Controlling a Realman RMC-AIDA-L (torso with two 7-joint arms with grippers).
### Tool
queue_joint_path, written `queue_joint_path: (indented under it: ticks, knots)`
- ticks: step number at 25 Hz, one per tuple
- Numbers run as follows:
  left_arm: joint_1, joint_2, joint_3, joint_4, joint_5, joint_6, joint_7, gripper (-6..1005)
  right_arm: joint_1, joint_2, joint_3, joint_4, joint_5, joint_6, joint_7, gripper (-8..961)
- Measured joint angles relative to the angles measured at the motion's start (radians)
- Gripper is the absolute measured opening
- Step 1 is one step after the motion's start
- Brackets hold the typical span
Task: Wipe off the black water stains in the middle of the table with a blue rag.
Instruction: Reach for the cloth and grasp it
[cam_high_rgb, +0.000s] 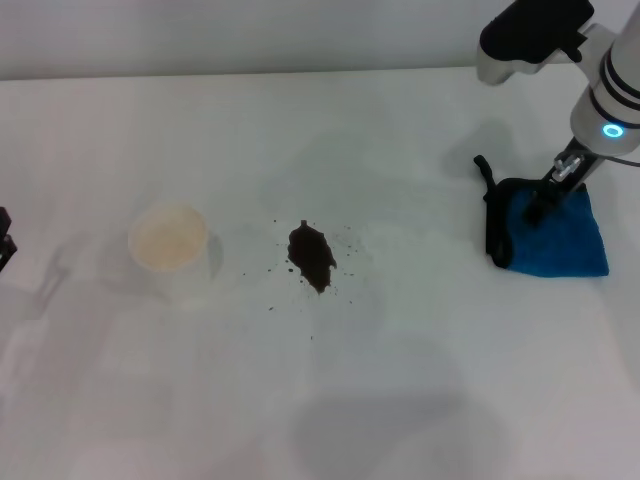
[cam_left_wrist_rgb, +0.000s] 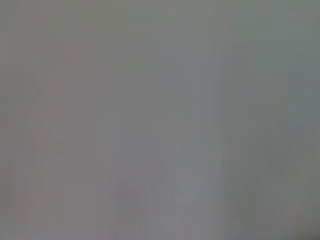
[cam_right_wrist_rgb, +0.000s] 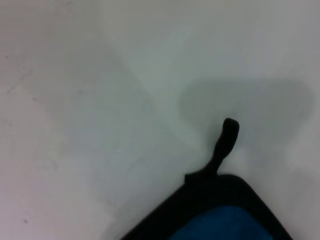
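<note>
Just above blue rag (cam_high_rgb: 560, 236): right gripper (cam_high_rgb: 540, 207) fingertips.

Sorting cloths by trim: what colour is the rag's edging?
Black, around the blue rag; clearest in the head view.

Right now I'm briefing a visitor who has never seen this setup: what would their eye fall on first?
First the black water stains, a dark blotch with scattered specks in the middle of the white table. Next the blue rag at the right, with the right claw open just above it. A white paper cup stands left of the stains; the left claw barely shows at the left edge.
</note>
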Motion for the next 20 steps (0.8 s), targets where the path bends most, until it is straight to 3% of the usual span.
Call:
queue_joint_path:
  ticks: [7,18,20]
  knots:
    - [0.0,-0.002,0.003,0.004,0.005,0.001,0.002,893,0.011,-0.01,0.017,0.077,-0.003,-0.043,-0.015,754]
    - [-0.006,-0.003,0.001,0.005,0.005,0.0,0.003,892,0.031,-0.017,0.054,0.143,-0.005,-0.074,-0.029,545]
    - [-0.006,-0.003,0.0,0.006,0.005,-0.001,0.003,892,0.039,-0.017,0.054,0.165,-0.005,-0.087,-0.03,464]
